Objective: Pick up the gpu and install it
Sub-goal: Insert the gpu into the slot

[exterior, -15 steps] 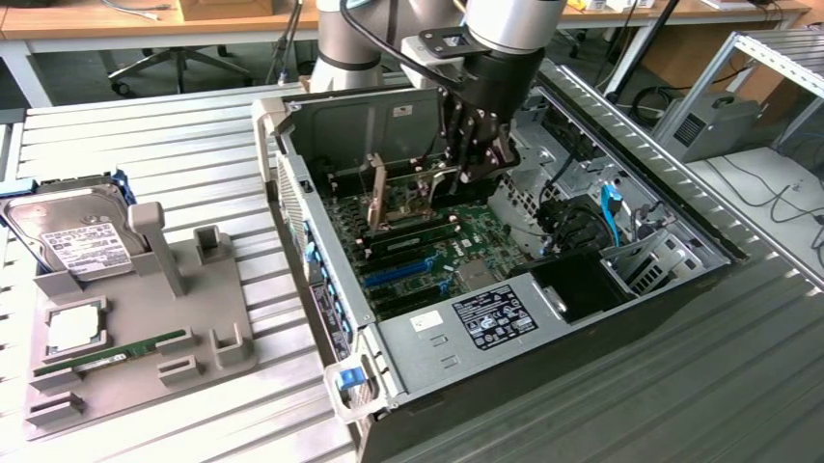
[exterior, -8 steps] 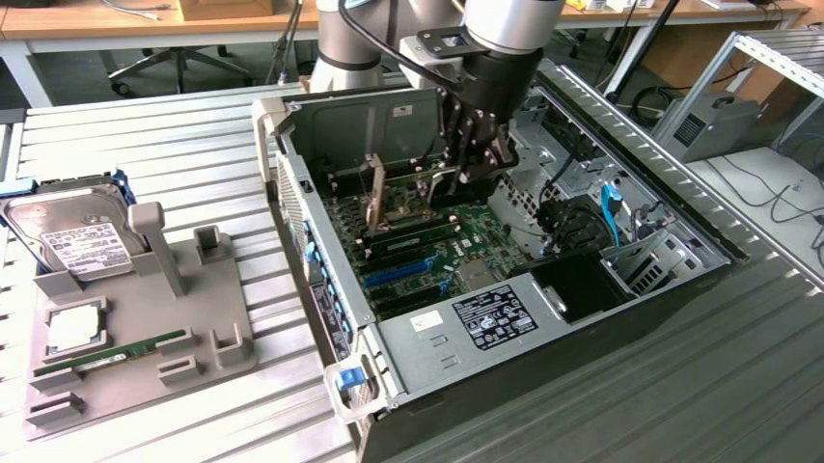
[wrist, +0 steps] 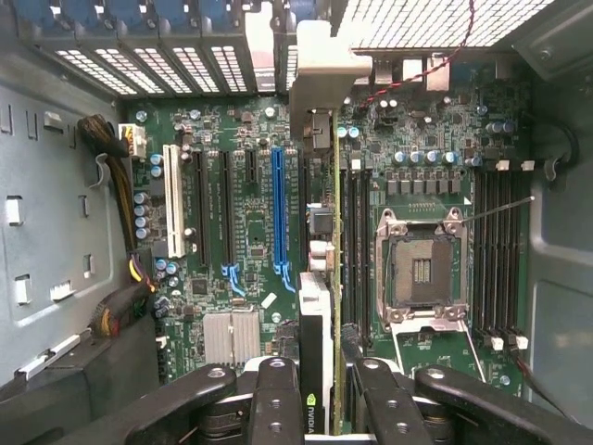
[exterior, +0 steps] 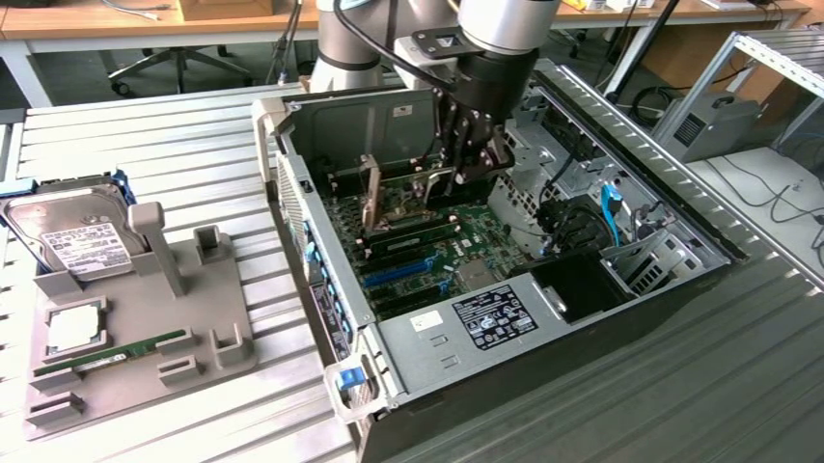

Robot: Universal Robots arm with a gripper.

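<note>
Your tool (wrist: 324, 394) is closed on the gpu (wrist: 315, 311), a thin flat black expansion card, with one finger on each face. You see the card edge-on, standing upright over the green motherboard (wrist: 250, 232) inside the open grey metal computer case (exterior: 425, 338). Its silver metal end bracket (wrist: 320, 65) is at the end far from the tool. The long blue slot (wrist: 278, 209) lies just beside the card on one side, and the empty silver processor socket (wrist: 422, 269) is on the other. I cannot tell whether the card's lower edge sits in a slot. Well apart from the tool, a silver hard drive with white label (exterior: 77, 236) leans in the grey parts tray on the slatted metal worktop (exterior: 168, 145).
</note>
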